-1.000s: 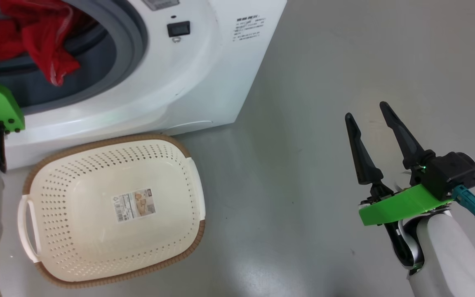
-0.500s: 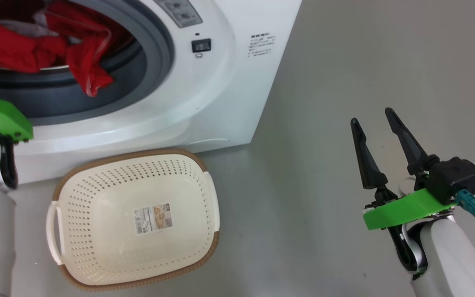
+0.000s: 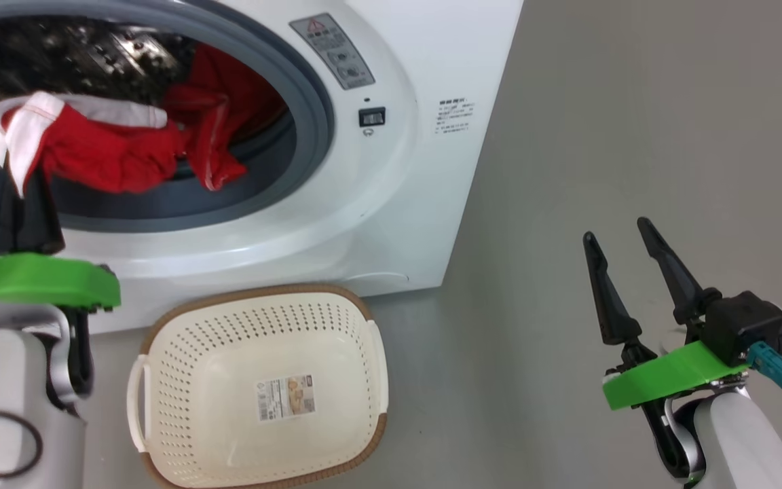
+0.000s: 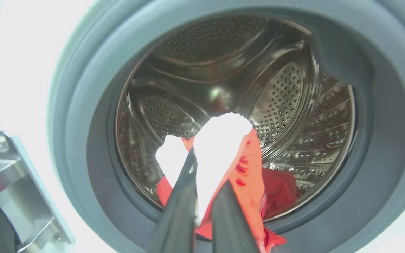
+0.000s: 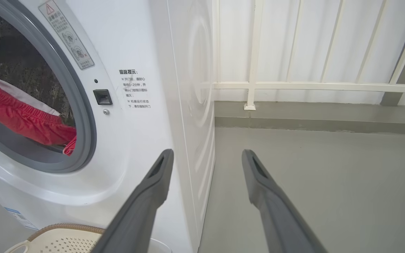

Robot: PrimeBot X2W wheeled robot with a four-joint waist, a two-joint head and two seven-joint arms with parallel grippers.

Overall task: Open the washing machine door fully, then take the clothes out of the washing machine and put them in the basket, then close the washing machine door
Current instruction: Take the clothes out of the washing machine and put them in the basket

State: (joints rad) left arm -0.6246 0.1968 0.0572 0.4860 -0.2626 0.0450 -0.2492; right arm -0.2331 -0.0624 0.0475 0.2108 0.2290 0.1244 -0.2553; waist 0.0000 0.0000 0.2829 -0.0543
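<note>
You see the left gripper (image 3: 19, 197) seemingly pinching the clothes (image 3: 102, 153) at the washing machine (image 3: 398, 170) mouth, the basket (image 3: 187, 353) nearer, the right gripper (image 3: 616, 227) spread wide.

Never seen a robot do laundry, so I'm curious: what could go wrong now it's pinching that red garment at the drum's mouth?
The left gripper pinches only the white edge of the clothes; the fabric might slip free. The rest trails over the grey rubber ring and could drag or catch there. The basket is small, so part may land on the floor.
</note>
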